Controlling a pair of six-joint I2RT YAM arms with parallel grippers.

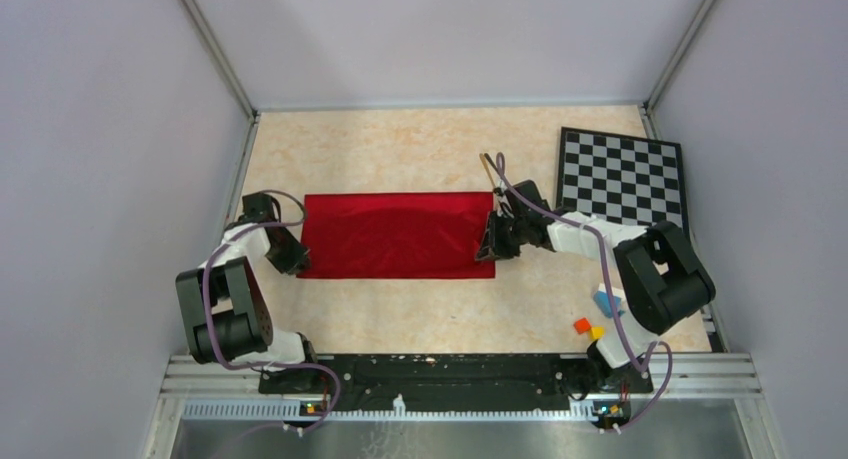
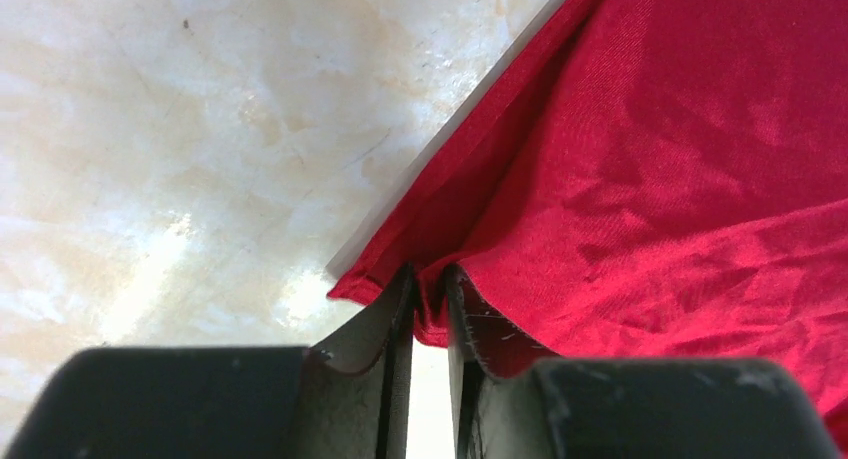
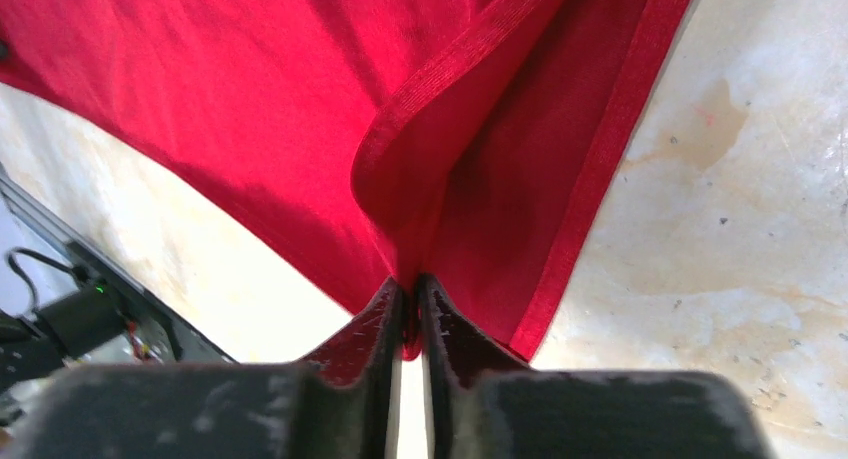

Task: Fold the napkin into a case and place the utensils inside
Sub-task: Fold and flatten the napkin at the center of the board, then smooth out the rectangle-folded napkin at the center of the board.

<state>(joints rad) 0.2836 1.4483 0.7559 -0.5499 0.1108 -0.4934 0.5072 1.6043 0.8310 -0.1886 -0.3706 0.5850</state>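
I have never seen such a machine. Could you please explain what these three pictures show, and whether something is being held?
The wide picture looks down from above on two robot arms bolted at a table's near edge. The other two come from cameras on the wrists. Between the arms lies a red napkin. The left hand pinches one end of it and the right hand pinches the other. Near the right arm are a checkered board, small coloured blocks and slim utensils, partly hidden.

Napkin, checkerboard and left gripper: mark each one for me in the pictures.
napkin (image 1: 395, 234), top view, middle of the red cloth.
checkerboard (image 1: 622, 177), top view, centre of the board.
left gripper (image 2: 428, 309), left wrist view, between the fingertips, where a fold of cloth sits.
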